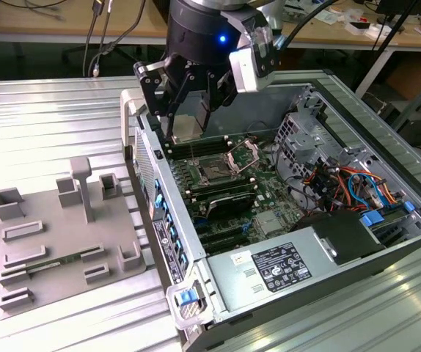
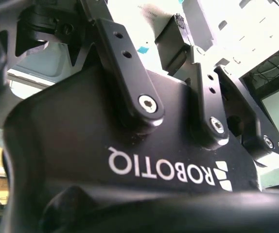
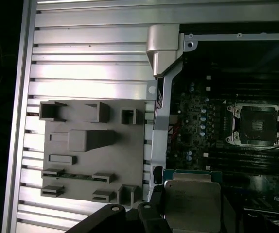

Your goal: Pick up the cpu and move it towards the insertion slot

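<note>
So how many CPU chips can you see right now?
1. The cpu is held in the gripper above the open computer case, short of the insertion slot. Others may be hidden.

Exterior view high, oblique over open computer case point(image 1: 284, 220); first wrist view looks down on it.

CPU point(image 3: 192, 204) — flat square chip, silvery metal lid with a thin green rim, seen face-on in the first wrist view; raised off the board, over the near edge of the open case. In the exterior view the chip point(image 1: 187, 126) hangs near level, above the motherboard's rear edge, well apart from the socket

Insertion slot point(image 1: 215, 171) — square socket, dark centre, bright metal surround; retention frame swung up and open on the side toward the exterior view's right. Socket bare, nothing seated. In the first wrist view the slot point(image 3: 256, 125) lies flat on the board, near the held chip, not beneath it
</note>
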You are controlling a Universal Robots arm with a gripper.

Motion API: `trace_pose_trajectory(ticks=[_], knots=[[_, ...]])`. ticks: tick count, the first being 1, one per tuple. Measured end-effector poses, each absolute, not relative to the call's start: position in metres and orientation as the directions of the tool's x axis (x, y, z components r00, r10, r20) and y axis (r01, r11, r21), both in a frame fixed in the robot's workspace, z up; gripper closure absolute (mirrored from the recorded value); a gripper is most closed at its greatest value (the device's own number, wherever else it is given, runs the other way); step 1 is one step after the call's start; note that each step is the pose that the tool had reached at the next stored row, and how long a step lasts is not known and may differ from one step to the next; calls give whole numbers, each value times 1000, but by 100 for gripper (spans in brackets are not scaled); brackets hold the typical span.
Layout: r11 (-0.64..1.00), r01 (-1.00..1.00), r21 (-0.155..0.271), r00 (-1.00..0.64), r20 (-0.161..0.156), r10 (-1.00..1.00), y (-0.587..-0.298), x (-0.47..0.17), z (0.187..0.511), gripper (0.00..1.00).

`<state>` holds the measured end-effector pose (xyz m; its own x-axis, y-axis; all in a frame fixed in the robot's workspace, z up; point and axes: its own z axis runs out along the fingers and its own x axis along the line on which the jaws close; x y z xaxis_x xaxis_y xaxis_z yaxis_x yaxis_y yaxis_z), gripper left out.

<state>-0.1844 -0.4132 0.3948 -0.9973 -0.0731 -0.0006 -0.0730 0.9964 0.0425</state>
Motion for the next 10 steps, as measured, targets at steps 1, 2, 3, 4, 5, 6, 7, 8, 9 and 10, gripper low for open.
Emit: trace_pose_trajectory(ticks=[1,2,3,4,5,6,7,8,9,10], knots=[[996,-73,43,-997,-1,-73,-413,-184,395,45],[996,-73,42,-997,-1,-73,-413,-184,395,45],[996,-73,43,-997,-1,-73,-413,-184,395,45],[996,-73,43,-997,-1,-73,-413,-183,395,45],[996,-73,43,-997,-1,-73,-413,-183,394,45],[996,-73,43,-997,-1,-73,-413,-183,394,45],[996,-73,42,-997,-1,-73,-413,-183,394,45],[996,-73,43,-997,-1,-73,-413,-183,394,45],[996,-73,43,-997,-1,-73,-413,-182,394,45],[996,-73,43,-997,-1,-73,-413,-182,394,45]])
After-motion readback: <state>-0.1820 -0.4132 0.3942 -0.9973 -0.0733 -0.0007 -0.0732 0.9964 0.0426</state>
